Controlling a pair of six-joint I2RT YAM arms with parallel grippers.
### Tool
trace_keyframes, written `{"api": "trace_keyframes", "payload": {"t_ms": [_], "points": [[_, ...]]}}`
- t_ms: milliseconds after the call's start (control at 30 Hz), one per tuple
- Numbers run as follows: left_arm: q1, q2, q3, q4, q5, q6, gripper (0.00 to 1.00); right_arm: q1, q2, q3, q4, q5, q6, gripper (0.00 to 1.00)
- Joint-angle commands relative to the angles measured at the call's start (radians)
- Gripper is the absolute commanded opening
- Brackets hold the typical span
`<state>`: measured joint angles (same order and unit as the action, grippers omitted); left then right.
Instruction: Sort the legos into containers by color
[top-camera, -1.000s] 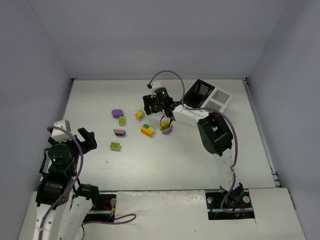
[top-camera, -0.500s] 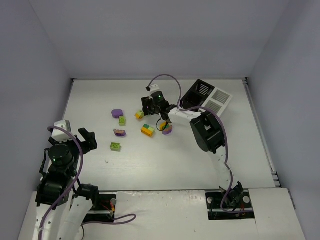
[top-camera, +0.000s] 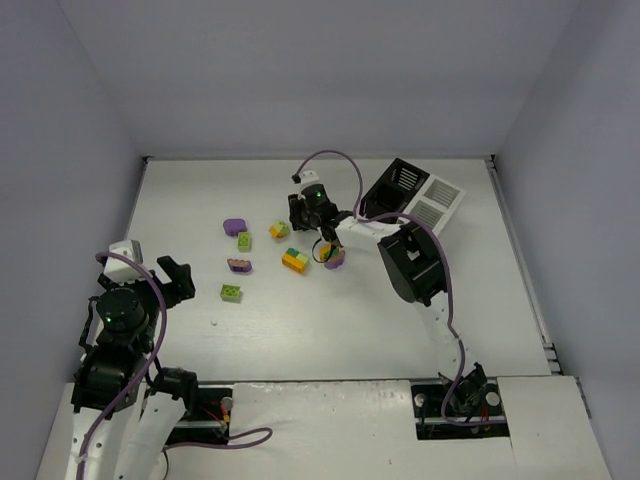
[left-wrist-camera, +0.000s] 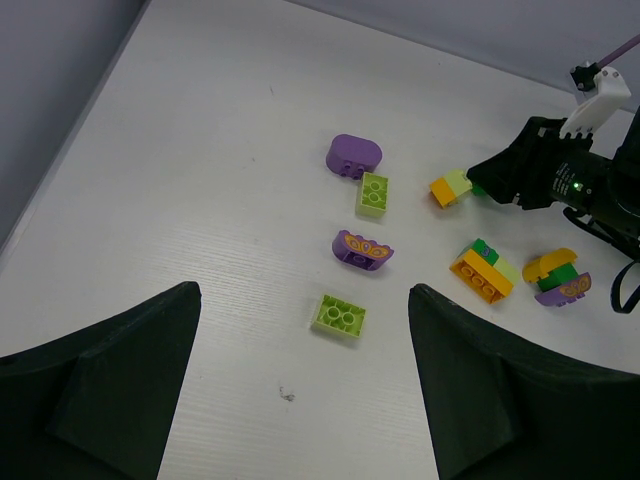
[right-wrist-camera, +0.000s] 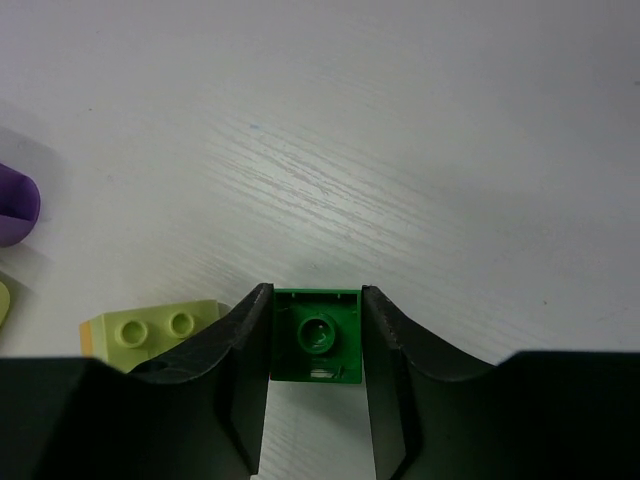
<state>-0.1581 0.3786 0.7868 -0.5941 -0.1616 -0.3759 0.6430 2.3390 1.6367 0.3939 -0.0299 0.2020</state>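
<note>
The white surface (top-camera: 200, 200) carries the containers (top-camera: 437, 200) at its far right, black half beside white half, and no brick can be seen inside them from the overhead view. The left arm is parked near its base, its fingers (left-wrist-camera: 110, 380) spread wide with nothing between them. The right arm has reached further into the scatter of legos (left-wrist-camera: 420, 250) mid-surface, and its fingers (right-wrist-camera: 245, 350), which stood apart a second ago, have now closed onto the dark green brick (right-wrist-camera: 317, 335), pressing both its sides. That looks like the grasp completed, so lifting and carrying to a bin would come next. The brick appears to sit at surface level, well apart from the containers, just beside a lime-and-orange brick (right-wrist-camera: 160, 328). It looks roughly square, with no clear long axis, and its face with a round socket is turned toward the wrist camera.
</note>
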Motion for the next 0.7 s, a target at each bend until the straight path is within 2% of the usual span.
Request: {"api": "trace_keyframes", "payload": {"t_ms": [0,100,300,500,667], "points": [[-0.004,0.016,0.008,0.053,0.005,-0.009,0.78,0.003,-0.118,0.008,0.062,0.027,-0.038,0.06],[-0.004,0.014,0.008,0.053,0.004,-0.009,0.78,-0.005,-0.199,-0.011,0.06,0.071,-0.081,0.0],[-0.006,0.011,0.008,0.054,0.004,-0.009,0.78,-0.072,-0.403,-0.07,0.057,0.11,-0.157,0.0],[-0.006,0.006,0.006,0.056,0.004,-0.011,0.78,-0.241,-0.542,-0.13,0.028,0.108,-0.194,0.01],[-0.006,0.005,0.006,0.056,0.0,-0.011,0.78,-0.389,-0.561,-0.178,0.031,0.085,-0.193,0.01]]}}
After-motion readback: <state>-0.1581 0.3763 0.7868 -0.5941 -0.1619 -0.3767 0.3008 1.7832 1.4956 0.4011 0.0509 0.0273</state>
